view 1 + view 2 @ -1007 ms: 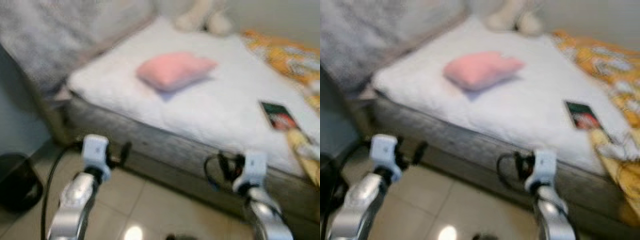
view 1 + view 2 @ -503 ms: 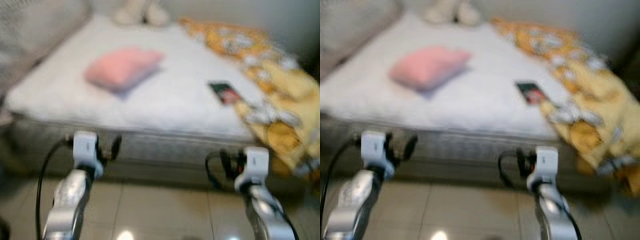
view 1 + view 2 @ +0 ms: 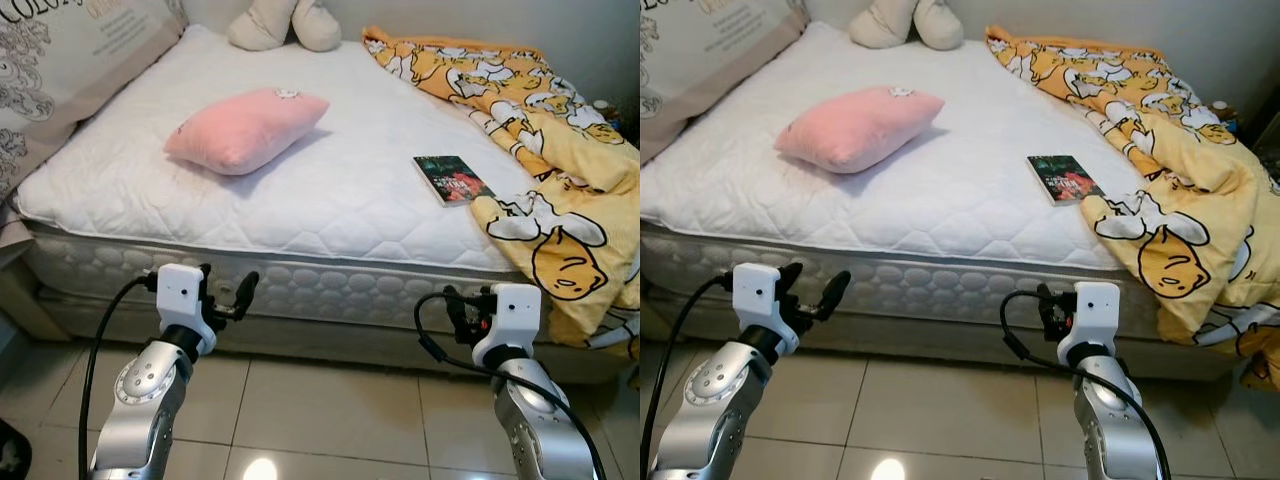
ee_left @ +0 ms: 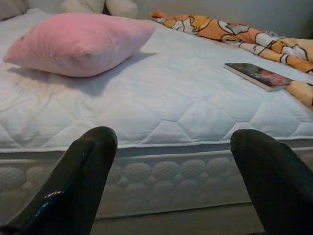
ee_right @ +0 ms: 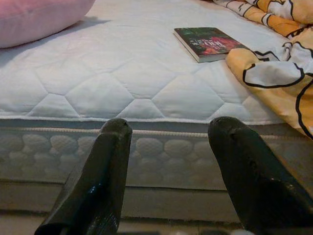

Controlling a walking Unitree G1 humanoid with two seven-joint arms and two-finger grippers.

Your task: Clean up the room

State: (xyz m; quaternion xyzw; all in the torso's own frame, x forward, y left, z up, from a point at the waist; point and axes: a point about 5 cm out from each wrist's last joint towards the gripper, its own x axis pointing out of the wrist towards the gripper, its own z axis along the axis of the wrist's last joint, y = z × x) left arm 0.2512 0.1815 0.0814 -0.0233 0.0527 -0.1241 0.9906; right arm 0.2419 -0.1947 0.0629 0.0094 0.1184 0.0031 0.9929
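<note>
While you're parked at the bed's long side, both arms are up in front of you over the tile floor [image 3: 330, 400].
Left gripper [image 4: 173, 183]: jaws spread wide, nothing between them, touching nothing; it sits short of the mattress edge.
Right gripper [image 5: 168, 171]: jaws also apart and empty, aimed at the mattress side, close to it but not in contact.
Arm pose: both forearms raised, wrists level with the mattress side, cables looping off each wrist.
Book [image 3: 453, 180]: flat on the mattress [image 3: 300, 200], on your right, just beside the blanket's edge.
Pink pillow [image 3: 246, 128]: lying on the mattress to your left, well apart from the book.
Yellow blanket [image 3: 540, 150]: bunched along the right side, spilling over the near corner toward the floor.
Plush toy [image 3: 283, 24]: at the far edge, by the wall.
Printed pillow [image 3: 60, 60]: leaning at the far left.
Open room: bare mattress between pillow and book.
</note>
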